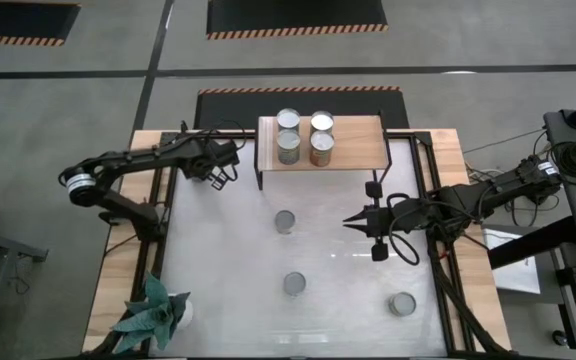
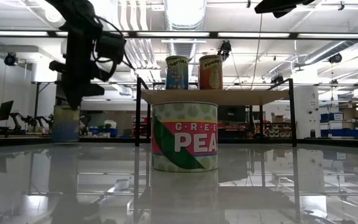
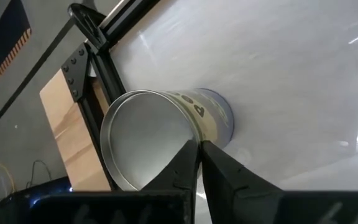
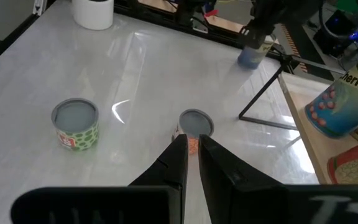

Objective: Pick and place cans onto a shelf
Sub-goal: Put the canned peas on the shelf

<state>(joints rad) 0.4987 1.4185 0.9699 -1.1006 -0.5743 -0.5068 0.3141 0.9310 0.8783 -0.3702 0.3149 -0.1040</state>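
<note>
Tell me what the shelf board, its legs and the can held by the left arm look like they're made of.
The shelf board looks like light wood with a matte finish and faint grain. Its legs look like thin black metal rod. The can in the left tool seems to be tin: dull silvery metal end with a raised rim, and a printed, probably paper, label on its side.
</note>
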